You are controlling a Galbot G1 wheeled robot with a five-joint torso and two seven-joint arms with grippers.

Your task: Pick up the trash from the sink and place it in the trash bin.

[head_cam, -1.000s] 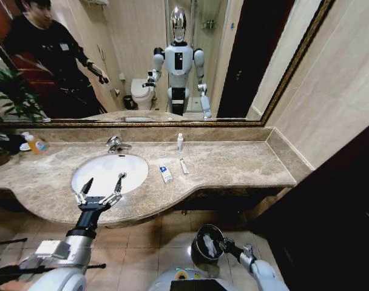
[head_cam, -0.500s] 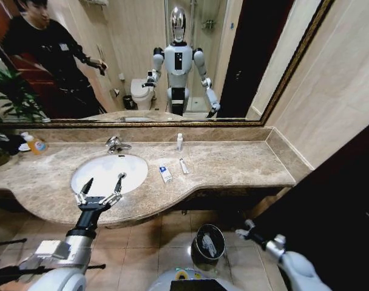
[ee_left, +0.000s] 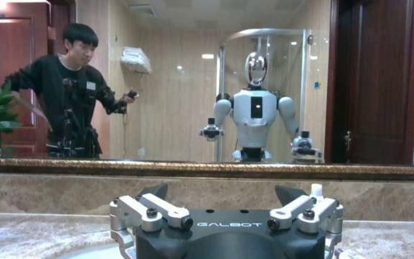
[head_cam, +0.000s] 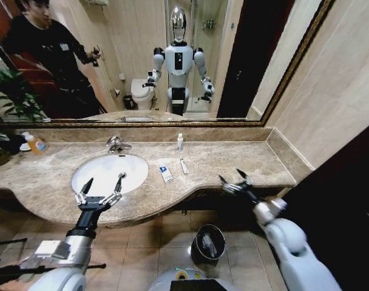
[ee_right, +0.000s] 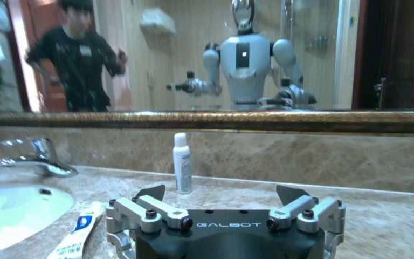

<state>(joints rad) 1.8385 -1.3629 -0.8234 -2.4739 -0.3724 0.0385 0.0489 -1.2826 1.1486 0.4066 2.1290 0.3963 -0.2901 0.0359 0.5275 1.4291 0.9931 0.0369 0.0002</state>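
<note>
Two grippers up, both with fingers spread wide and nothing between them. Left gripper [head_cam: 101,185] hangs over the front rim of the sink [head_cam: 81,173], fingertips above the near edge of the white basin, not touching it as far as I can tell; in the left wrist view the same claw [ee_left: 226,202] faces the mirror, spread and empty. Right gripper [head_cam: 235,180] hovers above the front edge of the vanity top [head_cam: 251,160] toward its right end, jaws apart, holding nothing; not touching the marble. Its own camera shows the claw [ee_right: 221,205] open and pointed at the back wall. Three bits of trash left on the counter: blue-marked box [head_cam: 165,174] just right of the basin, long axis running front to back, slightly tilted; slim tube [head_cam: 184,166] just beside it further right, long axis also roughly front to back; tiny bottle [head_cam: 179,142] upright at the back edge by the mirror, well behind both. Right wrist view has the bottle [ee_right: 183,163] standing ahead of the claw and a blue-marked item [ee_right: 74,240] lying near the basin rim. Trash bin [head_cam: 209,244] is on the floor below the counter's front edge, white scrap visible inside. Faucet [head_cam: 116,144] at the basin's back rim.
</note>
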